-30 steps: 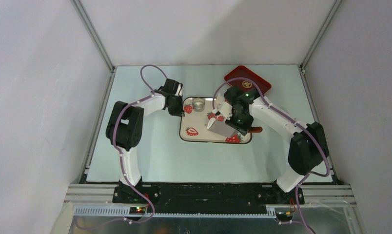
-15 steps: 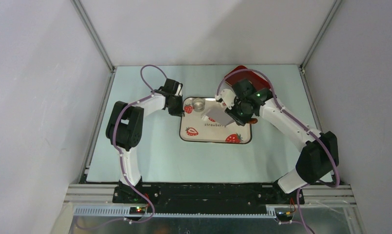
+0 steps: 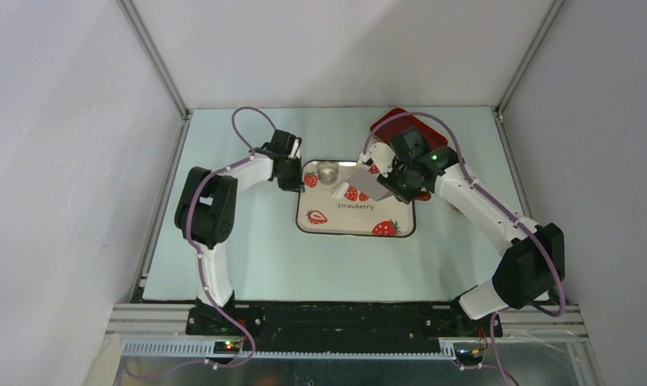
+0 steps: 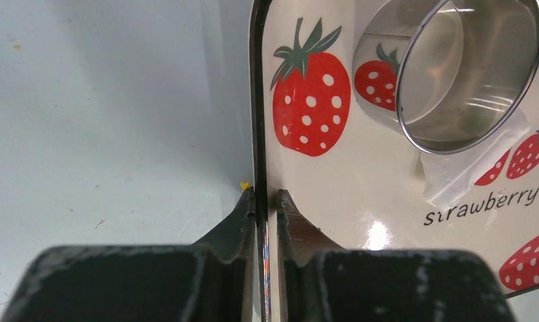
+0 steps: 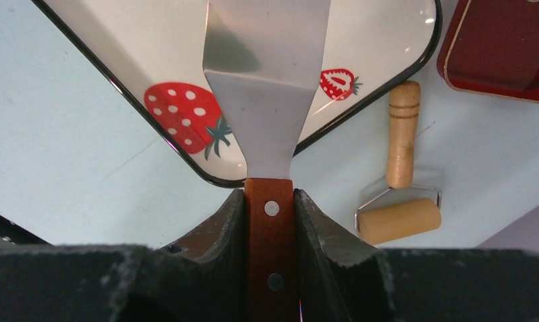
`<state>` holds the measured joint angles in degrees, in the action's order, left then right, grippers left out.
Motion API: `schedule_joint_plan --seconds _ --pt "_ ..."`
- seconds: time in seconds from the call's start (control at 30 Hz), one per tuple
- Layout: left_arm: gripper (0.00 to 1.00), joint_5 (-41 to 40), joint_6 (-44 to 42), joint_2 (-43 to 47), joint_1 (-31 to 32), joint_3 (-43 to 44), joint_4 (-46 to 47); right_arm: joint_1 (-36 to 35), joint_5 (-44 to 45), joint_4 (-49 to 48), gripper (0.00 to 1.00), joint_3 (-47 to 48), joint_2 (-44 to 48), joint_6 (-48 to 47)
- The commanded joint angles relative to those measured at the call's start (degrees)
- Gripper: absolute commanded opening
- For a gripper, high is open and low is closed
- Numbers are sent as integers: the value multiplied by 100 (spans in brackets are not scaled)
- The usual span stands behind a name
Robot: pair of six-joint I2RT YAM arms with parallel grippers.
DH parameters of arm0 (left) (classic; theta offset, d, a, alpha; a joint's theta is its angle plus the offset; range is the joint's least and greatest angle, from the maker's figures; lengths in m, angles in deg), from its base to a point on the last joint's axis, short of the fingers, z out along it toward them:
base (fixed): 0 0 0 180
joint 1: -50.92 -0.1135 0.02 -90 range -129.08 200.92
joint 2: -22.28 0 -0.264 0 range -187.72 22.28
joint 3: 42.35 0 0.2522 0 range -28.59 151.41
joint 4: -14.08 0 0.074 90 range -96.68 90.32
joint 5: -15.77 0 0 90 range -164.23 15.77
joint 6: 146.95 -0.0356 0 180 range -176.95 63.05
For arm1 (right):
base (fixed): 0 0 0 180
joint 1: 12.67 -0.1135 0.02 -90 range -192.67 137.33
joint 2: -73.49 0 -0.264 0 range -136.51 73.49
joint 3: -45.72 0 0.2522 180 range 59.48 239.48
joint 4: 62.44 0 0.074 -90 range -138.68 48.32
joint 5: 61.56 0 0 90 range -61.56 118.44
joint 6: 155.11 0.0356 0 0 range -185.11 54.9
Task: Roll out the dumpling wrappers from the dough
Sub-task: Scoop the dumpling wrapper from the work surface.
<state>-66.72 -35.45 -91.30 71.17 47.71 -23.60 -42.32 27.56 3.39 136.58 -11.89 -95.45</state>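
**A:** Your left claw is pinching the 9 o'clock rim of the cream metal tray printed with red strawberries, one finger on either side of the edge. Your right claw is clamped on the brown wooden handle of a flat steel scraper, with the blade reaching over the tray.

**B:** Where is the dough?

**A:** One thin, ragged white dumpling wrapper lies flat on the tray. It sits right against the small shiny steel ring cup, at the cup's 5 o'clock. From above, the scraper's blade tip is just beside it. I see no ball of dough, though the blade and arm hide part of the tray.

**B:** So how far along am I?

**A:** By my reading, at least one piece is rolled flat. The wooden-handled roller lies on the pale table at the tray's 3 o'clock, and neither claw touches it. It is near the dark red rectangular tray at 1 o'clock. What is left looks like lifting this wrapper off. I cannot tell whether more dough waits.
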Motion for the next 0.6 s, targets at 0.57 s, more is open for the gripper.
schedule_joint_plan --seconds 0.57 --pt "0 -230 -139 -185 104 -90 -183 -26 -236 -1252 0 -520 234 -33"
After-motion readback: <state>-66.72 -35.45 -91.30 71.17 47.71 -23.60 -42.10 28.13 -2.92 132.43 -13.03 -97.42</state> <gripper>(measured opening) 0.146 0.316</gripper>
